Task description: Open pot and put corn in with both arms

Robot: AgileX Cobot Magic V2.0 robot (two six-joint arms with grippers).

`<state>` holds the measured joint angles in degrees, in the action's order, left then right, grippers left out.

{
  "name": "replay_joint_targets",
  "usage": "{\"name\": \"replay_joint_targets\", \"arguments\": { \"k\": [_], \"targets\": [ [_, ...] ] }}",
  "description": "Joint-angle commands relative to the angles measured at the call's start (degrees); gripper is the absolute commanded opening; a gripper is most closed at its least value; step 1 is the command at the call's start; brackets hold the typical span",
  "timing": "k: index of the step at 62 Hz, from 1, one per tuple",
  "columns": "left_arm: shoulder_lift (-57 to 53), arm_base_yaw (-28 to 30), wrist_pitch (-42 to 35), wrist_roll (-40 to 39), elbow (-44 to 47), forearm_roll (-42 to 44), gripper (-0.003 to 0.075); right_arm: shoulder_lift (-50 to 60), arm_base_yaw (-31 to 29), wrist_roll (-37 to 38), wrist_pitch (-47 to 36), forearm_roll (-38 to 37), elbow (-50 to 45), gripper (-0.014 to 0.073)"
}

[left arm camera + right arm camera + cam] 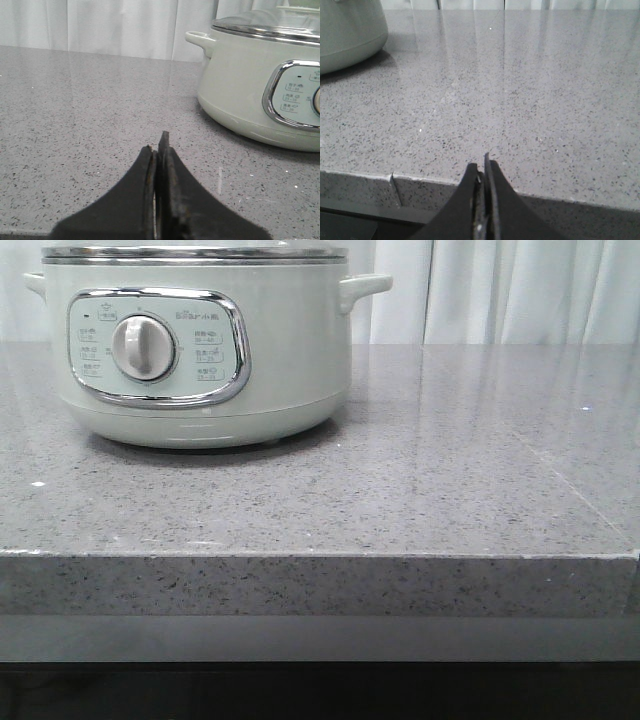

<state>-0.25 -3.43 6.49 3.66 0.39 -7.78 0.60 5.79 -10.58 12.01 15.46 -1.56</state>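
**Green pot sits shut on the grey bench**

White curtains [500,290] hang behind a grey speckled stone bench [400,490]. From the front, the pot [200,350] stands on the far left part of the bench, close to the curtains. It is big, round and pale green. Its lid [195,253] is on, and the lid has a shiny metal rim. On the front is a control panel [158,347] with a shiny frame, small labels and a round dial [140,348] in the middle. One side handle [365,287] sticks out toward the right, and a bit of the other handle [33,282] shows at the left edge. The pot throws a dark shadow on the bench under it. No arm shows in this view.

From the left wrist, the left claw [159,150] is low over the bench, with its two dark fingers pressed together and nothing between them. The pot [240,90] stands farther along the bench, well apart from the claw. Its lid [270,27], one handle [200,41] and part of the panel [295,95] can be seen.

From the right wrist, the right claw [484,172] is over the front edge of the bench. Its fingers are pressed together too, and they hold nothing. Only a curved piece of the pot [350,30] shows in a far corner, well apart from this claw.
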Motion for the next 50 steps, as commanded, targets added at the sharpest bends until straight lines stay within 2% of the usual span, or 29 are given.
{"name": "replay_joint_targets", "arguments": {
  "k": [1,18,31,50],
  "targets": [
    [-1.05,0.07,-4.65,-0.15,0.26,0.06,-0.002,1.34,-0.42,-0.59,-7.09,0.48,0.03,-0.0065],
    [-1.05,0.07,-4.65,-0.15,0.26,0.06,-0.002,1.34,-0.42,-0.29,-11.62,-0.2,0.03,-0.0065],
    [-1.05,0.07,-4.65,-0.15,0.26,0.06,-0.002,1.34,-0.42,11.1,-12.93,-12.65,0.03,-0.0065],
    [-1.05,0.07,-4.65,-0.15,0.26,0.06,-0.002,1.34,-0.42,11.71,-14.64,-12.86,0.03,-0.0065]
  ]
}}
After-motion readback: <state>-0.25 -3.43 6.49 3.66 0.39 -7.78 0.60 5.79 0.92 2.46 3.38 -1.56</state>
